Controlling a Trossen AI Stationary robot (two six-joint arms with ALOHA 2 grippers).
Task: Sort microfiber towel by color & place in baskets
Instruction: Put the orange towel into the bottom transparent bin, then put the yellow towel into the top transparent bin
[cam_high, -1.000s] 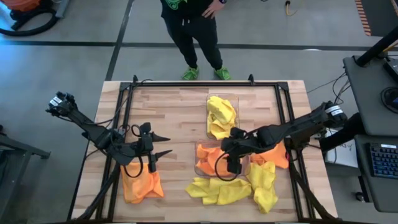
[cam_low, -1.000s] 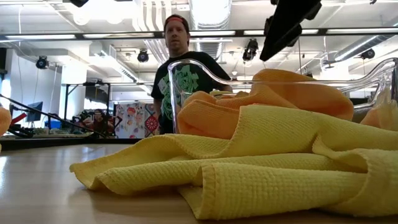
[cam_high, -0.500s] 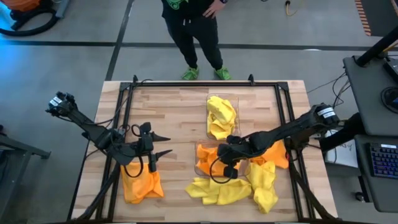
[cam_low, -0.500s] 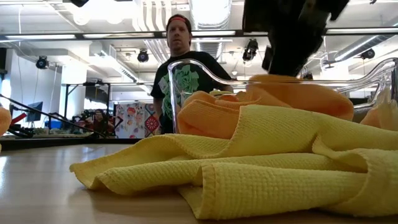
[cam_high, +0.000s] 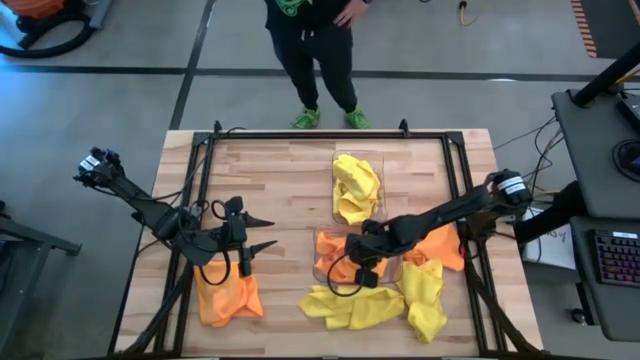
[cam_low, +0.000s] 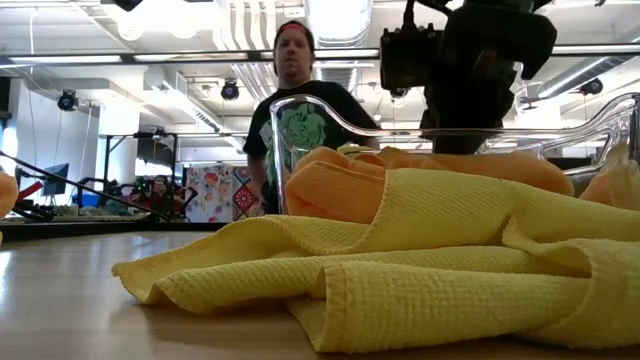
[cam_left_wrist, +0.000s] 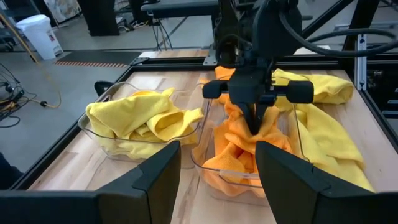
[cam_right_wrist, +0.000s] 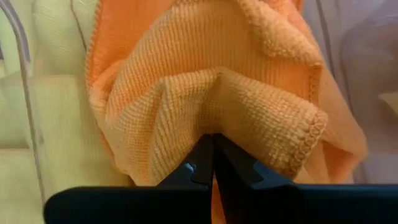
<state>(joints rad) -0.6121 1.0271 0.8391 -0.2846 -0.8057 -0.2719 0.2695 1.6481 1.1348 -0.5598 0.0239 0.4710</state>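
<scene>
Two clear baskets stand mid-table. The far basket (cam_high: 355, 188) holds yellow towels. The near basket (cam_high: 322, 262) holds orange towels (cam_left_wrist: 239, 149). My right gripper (cam_left_wrist: 254, 126) is shut, its fingers down in the near basket on the orange heap. My left gripper (cam_high: 262, 232) hangs open over bare table left of the baskets, touching nothing. Yellow towels (cam_high: 365, 305) lie loose on the table in front of the near basket. One orange towel (cam_high: 225, 297) lies near the left front edge, and another (cam_high: 447, 250) lies right of the baskets. My right gripper presses its shut fingertips (cam_right_wrist: 202, 163) down on the top of the orange towel heap (cam_right_wrist: 217, 93) in the near basket. The fingers come steeply from above, slanting from the table's right. The cloth is dented and creased around the tips, and the heap lies below the basket's rim (cam_low: 420, 133).
A person (cam_high: 315, 50) stands at the table's far edge. A black frame rail (cam_high: 300, 137) runs around the tabletop. Bare wood shows at the far left (cam_high: 260, 180).
My right gripper has gone down into the near basket. The orange heap beneath it, which bulged above the rim, now lies flattened lower.
</scene>
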